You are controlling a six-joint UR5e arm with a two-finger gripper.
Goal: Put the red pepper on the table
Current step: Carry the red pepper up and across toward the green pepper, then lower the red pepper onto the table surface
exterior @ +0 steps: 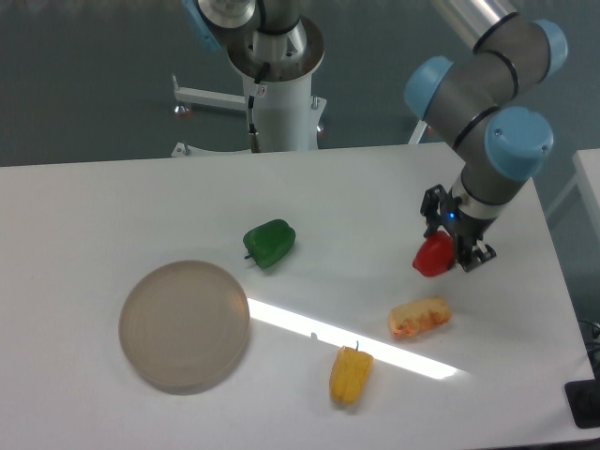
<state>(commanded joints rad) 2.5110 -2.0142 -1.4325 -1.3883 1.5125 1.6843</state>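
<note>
gripper (454,236) clamped on red pepper (433,255), pepper's upper right side hidden by fingers; unclear whether touching table (112,206); arm cropped at top.

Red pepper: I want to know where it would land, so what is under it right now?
The red pepper is clamped in the gripper with bare white table under it; whether it is touching the table is unclear. The orange-yellow piece lies nearer the camera, not beneath it. The pepper's underside is hidden.
</note>
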